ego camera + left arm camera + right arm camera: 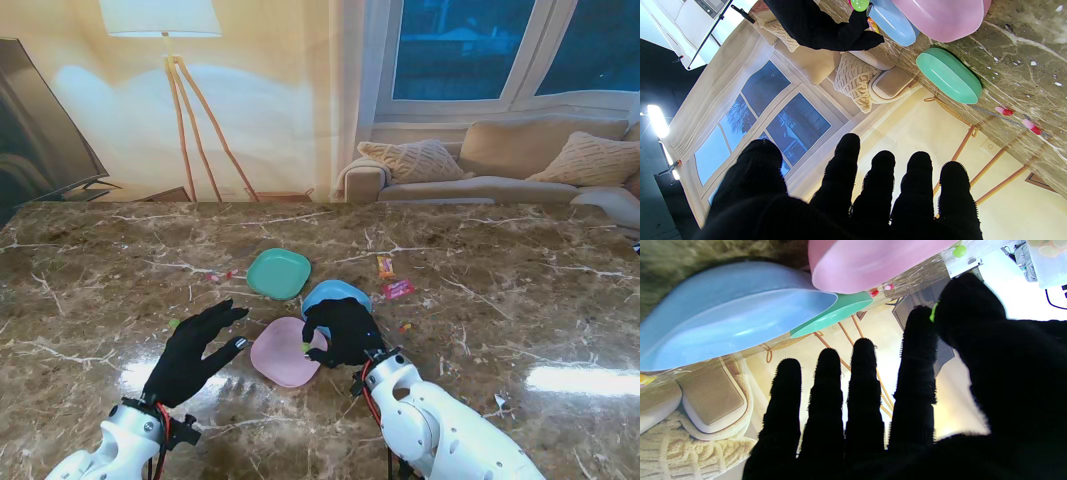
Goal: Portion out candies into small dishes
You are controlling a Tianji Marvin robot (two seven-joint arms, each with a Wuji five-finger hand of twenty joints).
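Three small dishes sit mid-table: a green dish point(278, 273) farthest from me, a blue dish point(337, 295) to its right, and a pink dish point(283, 352) nearest. My right hand point(345, 332) hovers at the pink dish's right rim, thumb and index pinched on a small green candy point(306, 347). That candy shows as a green sliver point(933, 311) in the right wrist view and as a green ball point(859, 4) in the left wrist view. My left hand point(195, 355) is to the left of the pink dish, fingers spread and holding nothing. The pink dish point(867, 263) looks bare inside.
Wrapped candies lie right of the dishes: an orange one point(385, 265), a pink one point(398, 289) and a small one point(405, 326). Small red-pink candies point(212, 278) lie left of the green dish. A green candy point(173, 323) rests beyond my left hand.
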